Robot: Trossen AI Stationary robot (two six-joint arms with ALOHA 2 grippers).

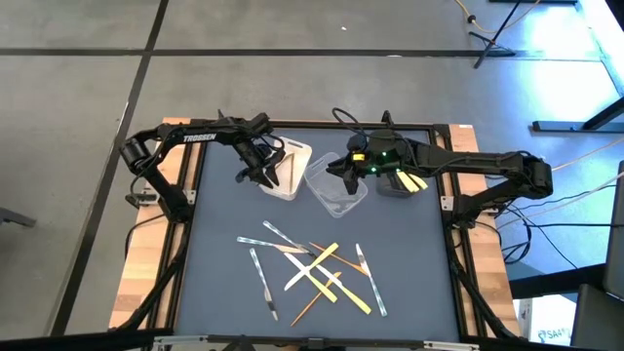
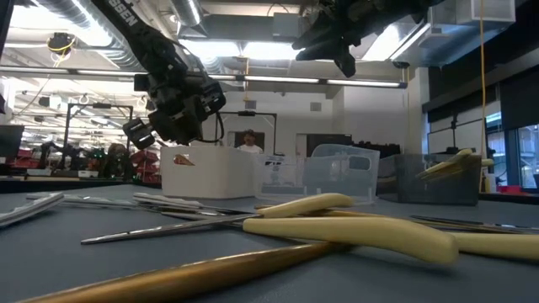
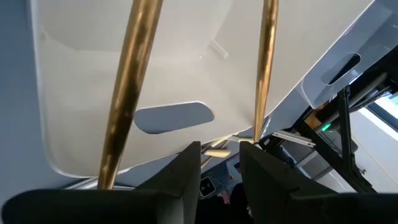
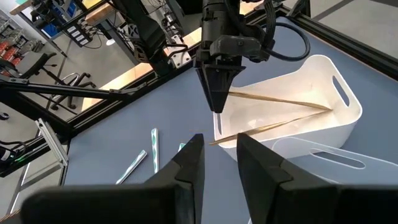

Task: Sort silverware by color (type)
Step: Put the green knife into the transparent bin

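My left claw (image 1: 255, 172) hangs just above the white rectangular plastic tub (image 1: 292, 156), its tips pointing down at the tub's near edge. My fingers stand slightly parted with nothing between them, so I call the claw released. Right under it, two tan-orange wood-like utensils (image 4: 283, 99) lie inside that tub, one propped with its end over the rim.

My right claw (image 1: 343, 174) waits above the clear rectangular plastic tub (image 1: 336, 191) beside the white one; it is released, and I see nothing in it. Beyond it, the dark grey tub (image 1: 398, 185) holds a few yellow plastic pieces (image 1: 410, 181).

I judge the sorting only begun. Most of the silverware (image 1: 312, 271) lies in a loose crossed scatter on the dark desk (image 1: 224, 283), well in front of both claws: clear, yellow and tan pieces mixed. The clear tub looks empty as far as I can see.
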